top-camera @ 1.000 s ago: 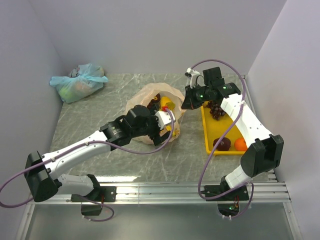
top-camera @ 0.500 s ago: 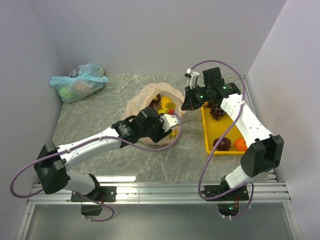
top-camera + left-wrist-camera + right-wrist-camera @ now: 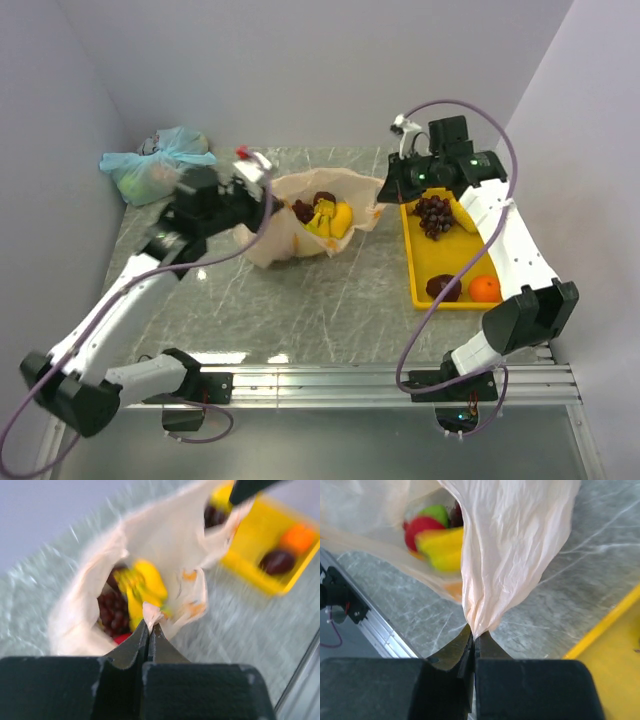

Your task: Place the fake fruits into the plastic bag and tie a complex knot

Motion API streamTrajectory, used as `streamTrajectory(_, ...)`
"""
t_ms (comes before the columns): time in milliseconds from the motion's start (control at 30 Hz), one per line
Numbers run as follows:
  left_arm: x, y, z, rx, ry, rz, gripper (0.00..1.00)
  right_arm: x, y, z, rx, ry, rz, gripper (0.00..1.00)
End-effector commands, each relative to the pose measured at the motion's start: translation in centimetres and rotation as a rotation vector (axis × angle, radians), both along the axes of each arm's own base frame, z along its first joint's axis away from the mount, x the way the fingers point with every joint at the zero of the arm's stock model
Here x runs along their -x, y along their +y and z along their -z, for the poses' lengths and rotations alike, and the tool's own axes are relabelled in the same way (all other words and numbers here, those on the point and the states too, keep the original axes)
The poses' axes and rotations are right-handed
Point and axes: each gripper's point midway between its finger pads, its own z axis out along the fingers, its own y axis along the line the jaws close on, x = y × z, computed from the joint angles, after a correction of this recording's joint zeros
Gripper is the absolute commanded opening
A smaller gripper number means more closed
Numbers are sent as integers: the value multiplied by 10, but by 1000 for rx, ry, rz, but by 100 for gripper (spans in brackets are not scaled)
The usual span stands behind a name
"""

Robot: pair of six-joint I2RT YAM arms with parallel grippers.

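Note:
The peach plastic bag (image 3: 285, 235) lies at mid-table with its mouth stretched wide between both grippers. My left gripper (image 3: 252, 202) is shut on its left rim, seen pinched in the left wrist view (image 3: 150, 622). My right gripper (image 3: 385, 198) is shut on its right rim (image 3: 477, 632). Inside the bag lie a banana (image 3: 337, 218), dark grapes (image 3: 322, 200), a red fruit (image 3: 422, 527) and a green apple (image 3: 437, 514). Purple grapes (image 3: 433, 213), a dark maroon fruit (image 3: 443, 287) and an orange (image 3: 484, 288) sit in the yellow tray (image 3: 409, 262).
A tied pale blue-green bag (image 3: 155, 165) rests in the far left corner. The yellow tray runs along the right wall. Grey walls close in the table on three sides, and a metal rail (image 3: 380, 380) lines the near edge.
My left gripper went from open at the bag's near side to shut on its left rim, then swung left and back, pulling the mouth wide. The right gripper shifted slightly right.

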Motion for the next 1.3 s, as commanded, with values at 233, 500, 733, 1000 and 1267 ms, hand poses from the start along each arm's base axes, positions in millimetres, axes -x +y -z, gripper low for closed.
streamTrajectory(233,28,70,-177,375,-265,-140,0,46,-30,-139,-140,-228,163,0)
streamTrajectory(500,-5,93,-99,353,-99,-304,0,6,-34,-66,-42,-57,217,0)
streamTrajectory(733,-16,92,-65,298,-39,-268,0,-3,-10,-57,-37,-36,87,0)
streamTrajectory(1000,9,68,-105,282,-109,-39,51,34,15,-100,-201,-62,-81,0)
streamTrajectory(1267,-7,23,-144,227,-198,115,77,75,20,-96,-266,6,-162,0)
